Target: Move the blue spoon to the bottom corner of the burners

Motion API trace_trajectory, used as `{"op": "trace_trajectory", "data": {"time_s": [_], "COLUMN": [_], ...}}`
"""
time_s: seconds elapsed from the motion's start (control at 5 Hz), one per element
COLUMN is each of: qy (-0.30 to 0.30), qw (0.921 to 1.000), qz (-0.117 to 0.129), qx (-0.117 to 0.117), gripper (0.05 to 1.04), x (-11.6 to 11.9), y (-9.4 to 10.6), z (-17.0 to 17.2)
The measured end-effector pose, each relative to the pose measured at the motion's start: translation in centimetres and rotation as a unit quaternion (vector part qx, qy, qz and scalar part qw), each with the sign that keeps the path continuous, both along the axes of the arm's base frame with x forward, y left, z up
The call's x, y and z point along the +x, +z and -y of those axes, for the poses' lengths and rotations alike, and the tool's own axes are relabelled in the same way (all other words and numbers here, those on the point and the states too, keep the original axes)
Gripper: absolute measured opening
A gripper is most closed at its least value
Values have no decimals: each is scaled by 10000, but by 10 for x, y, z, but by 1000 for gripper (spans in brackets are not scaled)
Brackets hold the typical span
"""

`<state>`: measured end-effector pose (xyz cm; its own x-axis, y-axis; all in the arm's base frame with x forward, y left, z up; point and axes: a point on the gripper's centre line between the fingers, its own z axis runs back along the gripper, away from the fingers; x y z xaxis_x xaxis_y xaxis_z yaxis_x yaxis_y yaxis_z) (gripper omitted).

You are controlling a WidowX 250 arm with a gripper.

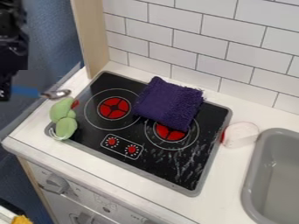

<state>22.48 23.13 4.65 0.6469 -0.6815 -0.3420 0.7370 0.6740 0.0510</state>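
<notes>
Half the job seems done: the gripper (5,90) has its jaws clamped on the blue spoon (26,91) by its handle, left of the stovetop (161,168) near the green toy (63,117), leaving the carry to the bottom corner and the release.

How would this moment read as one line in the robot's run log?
gripper: at view's left edge, holding blue spoon | spoon: left of the cooktop | placement: not yet done | purple cloth: on the cooktop
</notes>
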Motion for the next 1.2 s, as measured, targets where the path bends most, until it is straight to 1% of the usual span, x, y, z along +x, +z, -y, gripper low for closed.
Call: {"op": "trace_trajectory", "data": {"time_s": [0.2,0.4,0.6,0.8,1.0,1.2], "qy": [-93,-149,-289,-199,-182,-330], "qw": [9998,9997,9990,9987,9991,9987], "qz": [-152,-187,-351,-462,-378,-371], "qx": [13,-6,-49,-56,-42,-76], "gripper": [417,416,417,416,417,417], "x": [-6,-8,-9,-9,-2,4], "y": [-6,-11,-19,-24,-22,-24], "z": [4,9,28,45,54,67]}}
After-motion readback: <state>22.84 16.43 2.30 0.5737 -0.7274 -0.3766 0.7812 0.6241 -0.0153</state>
